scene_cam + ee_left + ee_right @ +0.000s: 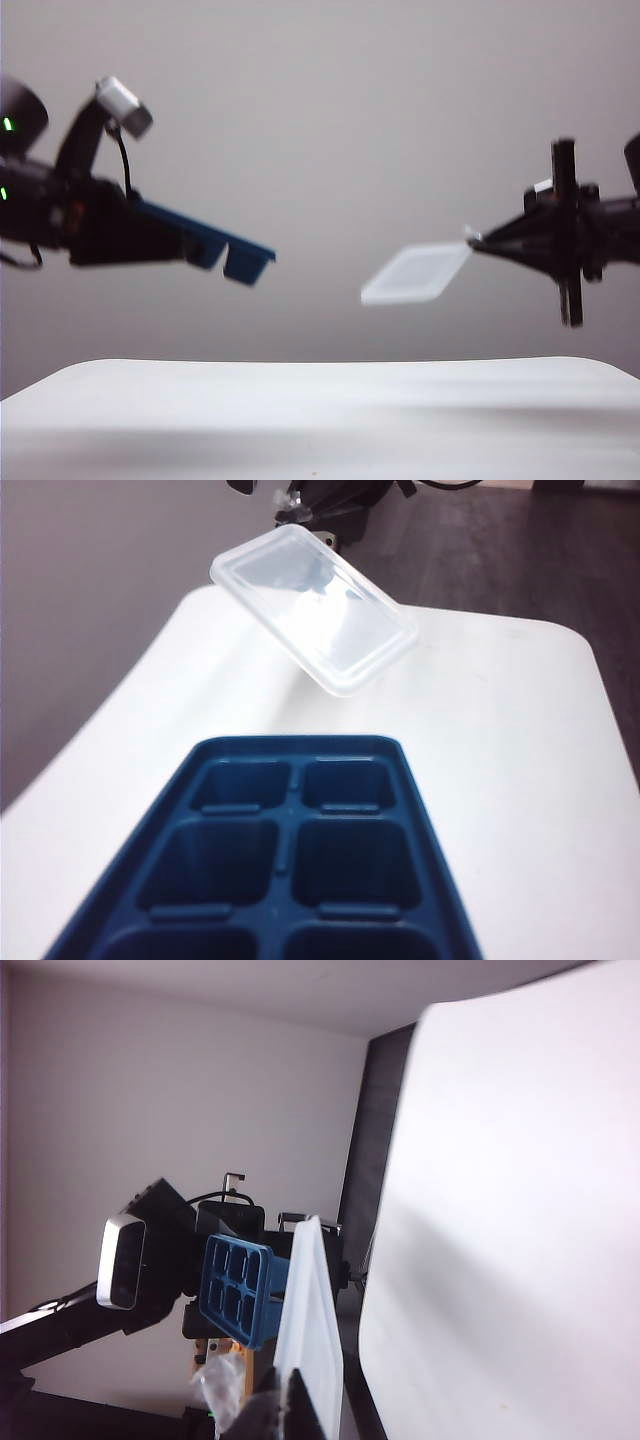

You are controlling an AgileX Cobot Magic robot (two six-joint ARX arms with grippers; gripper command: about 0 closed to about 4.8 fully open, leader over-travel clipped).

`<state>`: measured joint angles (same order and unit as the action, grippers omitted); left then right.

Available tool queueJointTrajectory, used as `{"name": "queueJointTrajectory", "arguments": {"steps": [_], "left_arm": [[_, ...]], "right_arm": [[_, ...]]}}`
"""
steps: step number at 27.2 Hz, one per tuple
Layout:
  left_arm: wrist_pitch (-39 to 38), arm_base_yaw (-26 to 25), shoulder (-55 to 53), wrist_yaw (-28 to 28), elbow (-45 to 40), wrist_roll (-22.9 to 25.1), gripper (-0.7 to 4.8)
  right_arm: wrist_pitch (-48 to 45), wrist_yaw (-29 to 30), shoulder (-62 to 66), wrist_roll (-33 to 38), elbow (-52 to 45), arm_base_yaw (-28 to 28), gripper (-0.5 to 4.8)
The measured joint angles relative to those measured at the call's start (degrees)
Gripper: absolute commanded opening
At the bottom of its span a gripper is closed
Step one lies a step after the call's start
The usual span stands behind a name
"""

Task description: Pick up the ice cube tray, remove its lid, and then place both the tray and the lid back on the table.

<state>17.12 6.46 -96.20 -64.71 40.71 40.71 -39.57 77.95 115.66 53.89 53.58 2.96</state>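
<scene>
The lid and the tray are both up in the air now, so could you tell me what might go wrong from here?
1. The right gripper pinches the lid only at one corner; it could slip or swing and fall to the table.
2. The left gripper holds the ice cube tray by one end, tilted; set down unevenly, it may land on an edge.

One tray [230, 250], one lid [418, 274]
</scene>
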Motion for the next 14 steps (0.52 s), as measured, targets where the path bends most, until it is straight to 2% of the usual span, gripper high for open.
{"name": "queueJointTrajectory", "arguments": {"steps": [6, 10, 14], "left_arm": [[5.35, 0.00, -6.51, -0.24, 0.02, -0.52, 2.13], [8.90, 0.00, -10.99, -0.17, 0.07, -0.52, 2.13], [9.07, 0.00, -13.60, 0.85, 0.04, -0.48, 2.13]], "right_arm": [[-0.02, -0.55, 4.83, -1.51, 0.07, 0.90, -0.05], [1.09, -3.80, 8.26, -1.77, 0.02, 2.64, -0.05], [2.86, -5.29, 9.42, -2.58, -0.11, 3.54, 0.03]]}}
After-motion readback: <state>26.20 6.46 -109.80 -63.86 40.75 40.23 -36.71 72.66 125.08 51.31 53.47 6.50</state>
